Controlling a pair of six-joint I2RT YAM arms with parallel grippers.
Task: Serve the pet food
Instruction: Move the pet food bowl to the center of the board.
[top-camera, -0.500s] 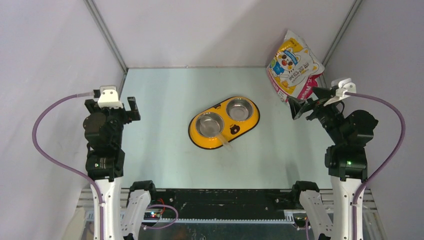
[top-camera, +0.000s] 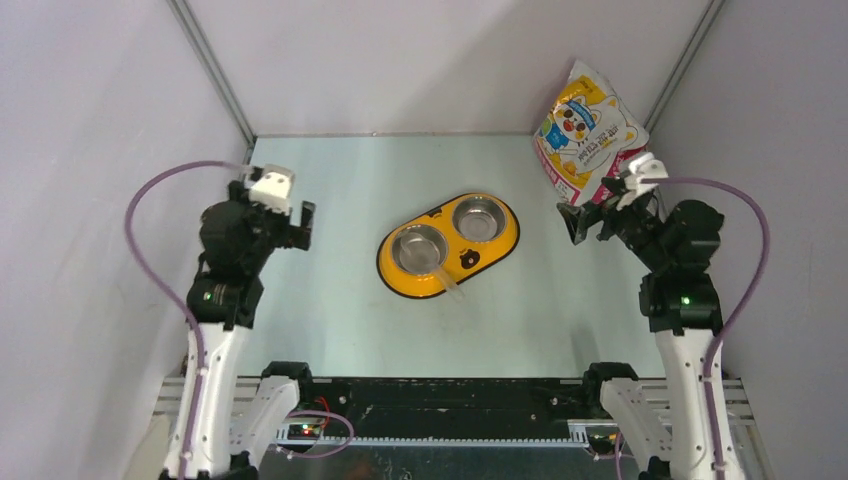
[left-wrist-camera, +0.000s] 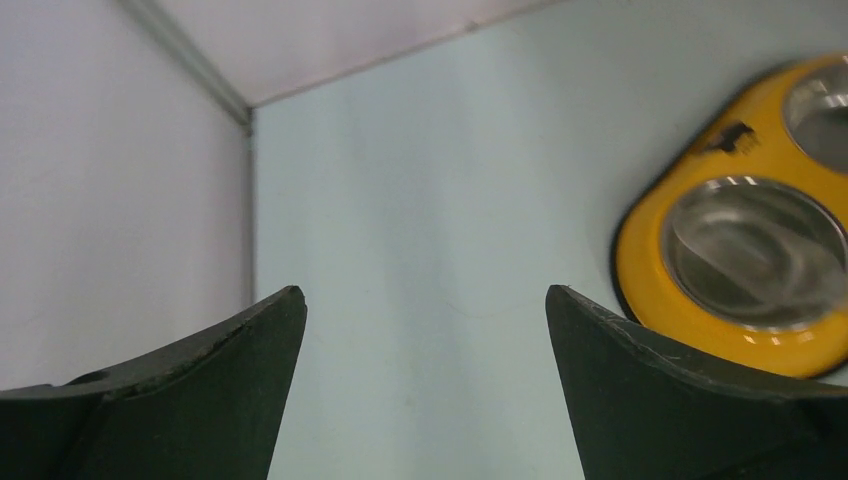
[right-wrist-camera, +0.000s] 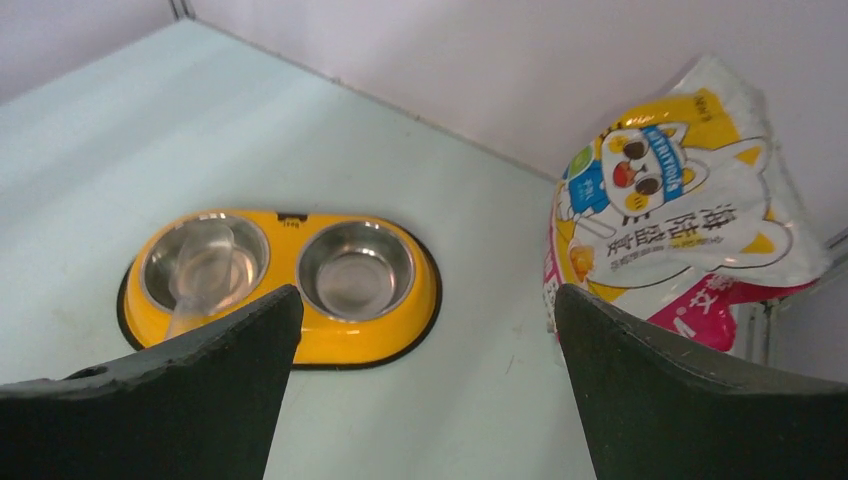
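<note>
Your left end effector (left-wrist-camera: 425, 300) and right end effector (right-wrist-camera: 428, 295) both stand apart, empty; the cat-printed food bag (right-wrist-camera: 680, 220) leans against the far wall.

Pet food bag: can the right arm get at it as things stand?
Probably yes. The right end effector hangs open close beside the pet food bag, nothing between them. The wall behind it may crowd the approach.

Top camera is looking down from high behind, whole table (top-camera: 330, 320). 2 wrist cameras are looking low, close across it. All 3 are sharing the feeder (top-camera: 452, 236); top and right wrist, the pet food bag (top-camera: 590, 130).
</note>
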